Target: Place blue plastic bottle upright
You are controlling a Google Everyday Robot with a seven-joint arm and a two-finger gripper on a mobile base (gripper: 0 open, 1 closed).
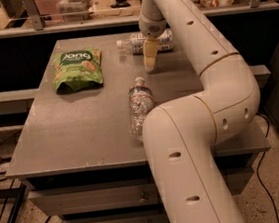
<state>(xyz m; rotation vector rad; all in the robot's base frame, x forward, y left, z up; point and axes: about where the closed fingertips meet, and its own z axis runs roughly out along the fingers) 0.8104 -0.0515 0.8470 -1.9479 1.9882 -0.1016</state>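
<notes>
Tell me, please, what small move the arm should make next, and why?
Probably close the pincer on the blue bottle, which lies on its side at the table's far edge, cap pointing left. The pincer hangs open, apparently around it; it needs gripping before standing up.

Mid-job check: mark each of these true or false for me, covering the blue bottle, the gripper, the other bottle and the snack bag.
1. The blue plastic bottle lies on its side near the table's far edge. True.
2. The gripper has lifted the blue plastic bottle into the air. False: the bottle rests on the table, and the gripper points down around it.
3. The crinkled clear bottle stands upright. False: it lies on its side mid-table, cap towards the far edge.
4. The green snack bag lies flat on the table, apart from both bottles. True.
5. The blue plastic bottle's white cap points towards the snack bag's side. True.
</notes>
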